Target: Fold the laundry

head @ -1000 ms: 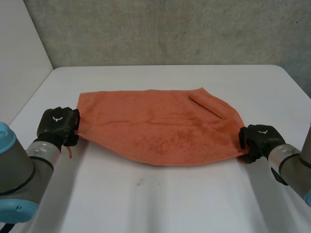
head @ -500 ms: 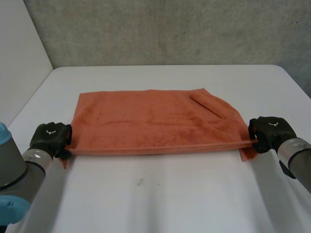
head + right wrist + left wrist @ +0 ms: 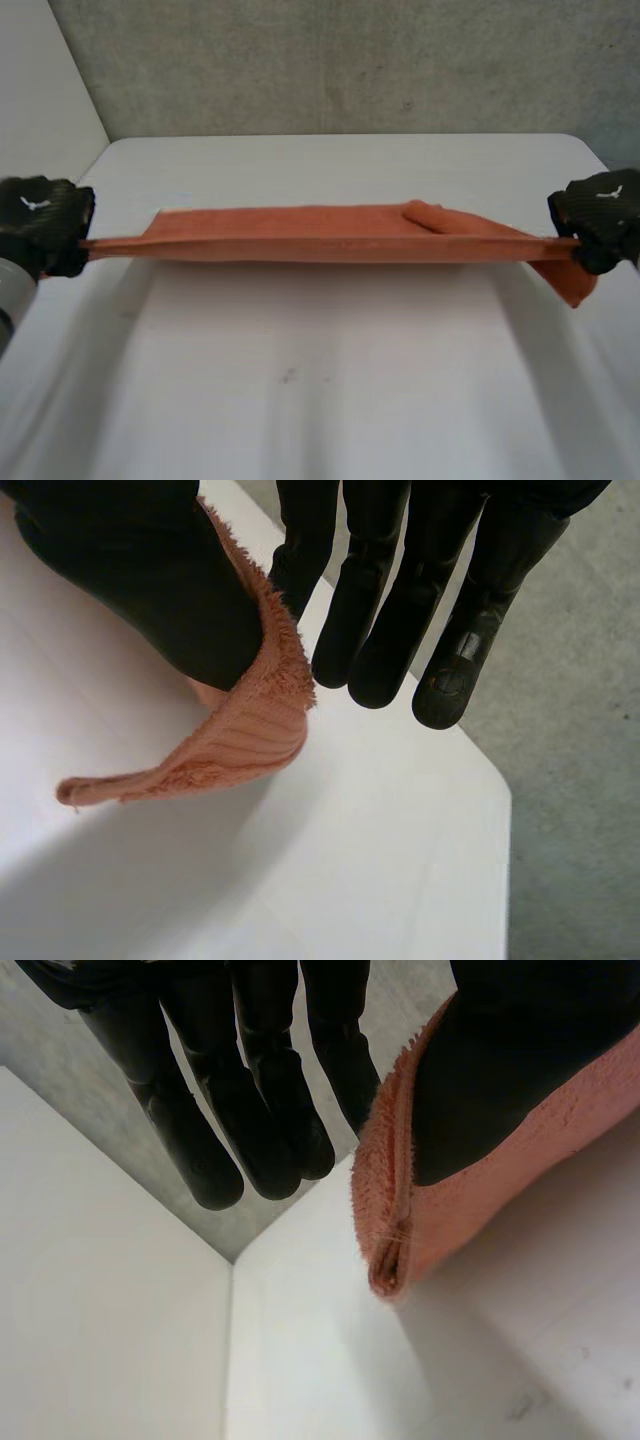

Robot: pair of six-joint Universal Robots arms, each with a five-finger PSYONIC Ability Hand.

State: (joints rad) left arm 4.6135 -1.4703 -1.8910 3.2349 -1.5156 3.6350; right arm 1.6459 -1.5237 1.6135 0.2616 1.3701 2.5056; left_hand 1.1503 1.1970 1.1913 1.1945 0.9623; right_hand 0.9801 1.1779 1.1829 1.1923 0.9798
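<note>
**Two ends pinched, towel [image 3: 300,235] pulled taut**

Both short ends of the orange towel are held, so it spans as a narrow, tight band over the white table [image 3: 320,400]. The left hand [image 3: 40,225] grips the left end, cloth wrapped over its thumb [image 3: 500,1060] and the other fingers [image 3: 270,1110] hanging straight. The right hand [image 3: 600,215] pinches the right end the same way, where a loose corner [image 3: 572,285] droops just beside it.

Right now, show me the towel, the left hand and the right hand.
towel [image 3: 320,235], head view, its taut middle.
left hand [image 3: 40,222], head view, back of the hand.
right hand [image 3: 600,212], head view, back of the hand.
</note>
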